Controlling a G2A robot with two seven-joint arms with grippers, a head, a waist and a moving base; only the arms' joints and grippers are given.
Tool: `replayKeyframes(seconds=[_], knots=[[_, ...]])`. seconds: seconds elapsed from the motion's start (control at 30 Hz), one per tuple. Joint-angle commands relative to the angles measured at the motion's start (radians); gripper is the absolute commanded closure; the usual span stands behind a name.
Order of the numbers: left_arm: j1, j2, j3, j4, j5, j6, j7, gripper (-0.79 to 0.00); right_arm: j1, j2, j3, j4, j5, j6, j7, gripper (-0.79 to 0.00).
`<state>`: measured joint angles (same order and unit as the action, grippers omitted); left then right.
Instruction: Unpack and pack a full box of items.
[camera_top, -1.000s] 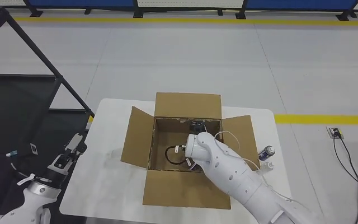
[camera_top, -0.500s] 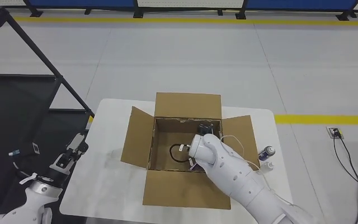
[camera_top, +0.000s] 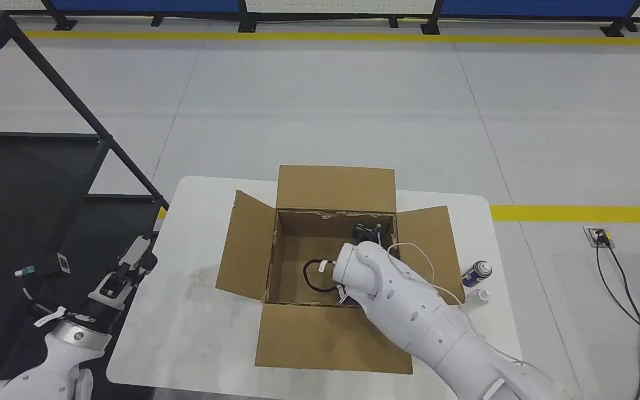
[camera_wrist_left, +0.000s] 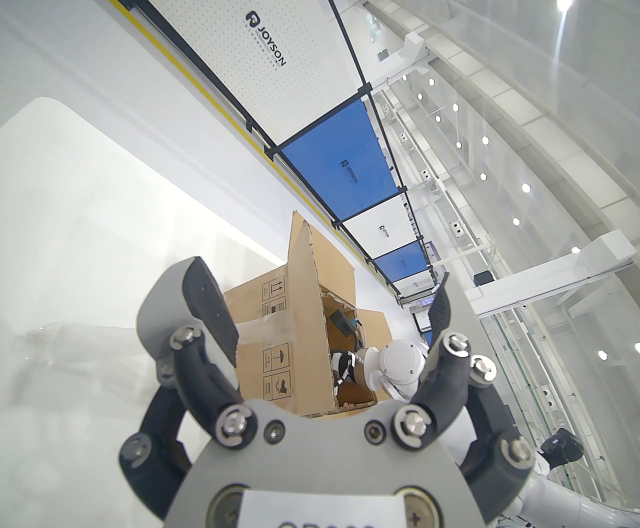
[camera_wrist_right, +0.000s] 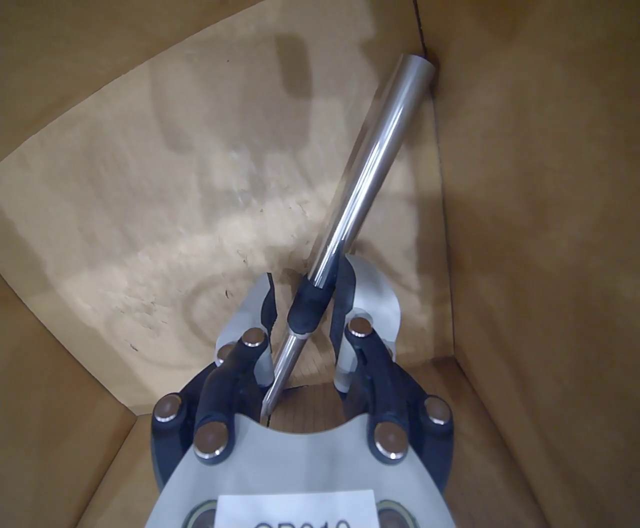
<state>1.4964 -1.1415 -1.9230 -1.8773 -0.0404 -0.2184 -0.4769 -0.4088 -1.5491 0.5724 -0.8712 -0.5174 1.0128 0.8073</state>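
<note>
Right fingers (camera_wrist_right: 372, 295) sit slightly parted around a steel rod (camera_wrist_right: 370, 150) inside the box (camera_top: 335, 188). Left fingers (camera_wrist_left: 205, 300) gape wide above the counter (camera_top: 190, 300).

The right arm (camera_top: 400, 300) hides much of the box (camera_top: 335, 188) floor.

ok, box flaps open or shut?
Open. All four flaps of the box fold outward in the top view, and its inside shows.

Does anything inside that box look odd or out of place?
Yes. A shiny metal rod leans tilted inside the cardboard box, its far end resting in a corner instead of lying flat. The right gripper is at its black collar. The box's flap edge also looks torn and ragged.
</note>
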Motion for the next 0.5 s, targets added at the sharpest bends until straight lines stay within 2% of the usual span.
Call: replayKeyframes(seconds=[0.0,0.37,0.47], knots=[[0.000,0.001,-0.002,0.001,-0.003,-0.001,0.002,-0.785,0.009,-0.006,-0.010,0.016,0.014,-0.001,0.001,-0.249],[0.007,0.004,-0.013,0.008,-0.016,-0.005,0.017,-0.785,0.064,-0.046,-0.086,0.122,0.084,-0.001,0.001,-0.252],[0.009,0.004,-0.016,0.008,-0.019,-0.008,0.022,-0.785,0.077,-0.061,-0.102,0.155,0.100,-0.001,0.001,-0.222]])
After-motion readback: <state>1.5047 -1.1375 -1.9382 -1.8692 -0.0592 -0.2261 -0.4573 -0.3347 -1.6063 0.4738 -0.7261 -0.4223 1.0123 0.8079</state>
